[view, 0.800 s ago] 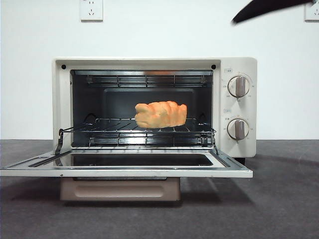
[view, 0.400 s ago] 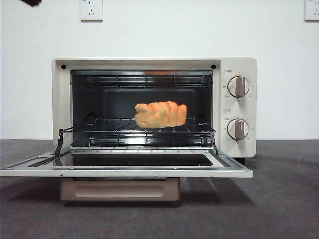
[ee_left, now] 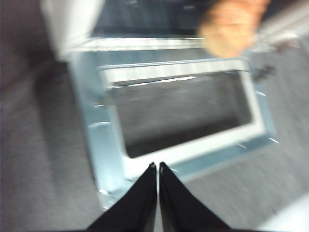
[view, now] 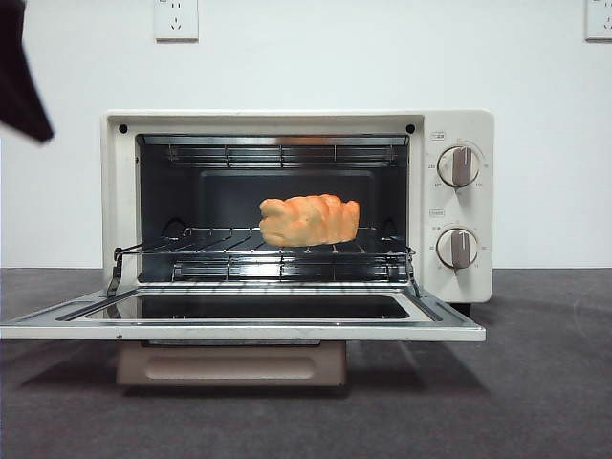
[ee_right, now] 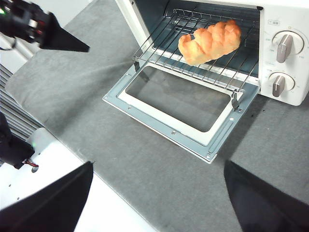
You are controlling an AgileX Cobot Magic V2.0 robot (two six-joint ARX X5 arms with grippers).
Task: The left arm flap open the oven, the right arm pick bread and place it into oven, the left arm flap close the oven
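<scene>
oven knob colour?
Both round knobs on the cream-white boxy toaster oven: cream-white dials with grey-beige grip bars. Front view shows them best.

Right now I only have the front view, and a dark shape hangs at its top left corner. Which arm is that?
Observer: That is the left hand. Its wrist view looks down on the open door, with the hand's tips over the door's front edge.
Operator: Is that hand open or shut?
Observer: Shut. Its two jaws are pressed together into one point, with nothing between them.
Operator: And the right hand? I cannot see it at all.
Observer: The right hand is clear of the oven, out over the table in front of it. Its jaws are wide apart and empty, and its camera looks at the bread lying on the rack.
</scene>
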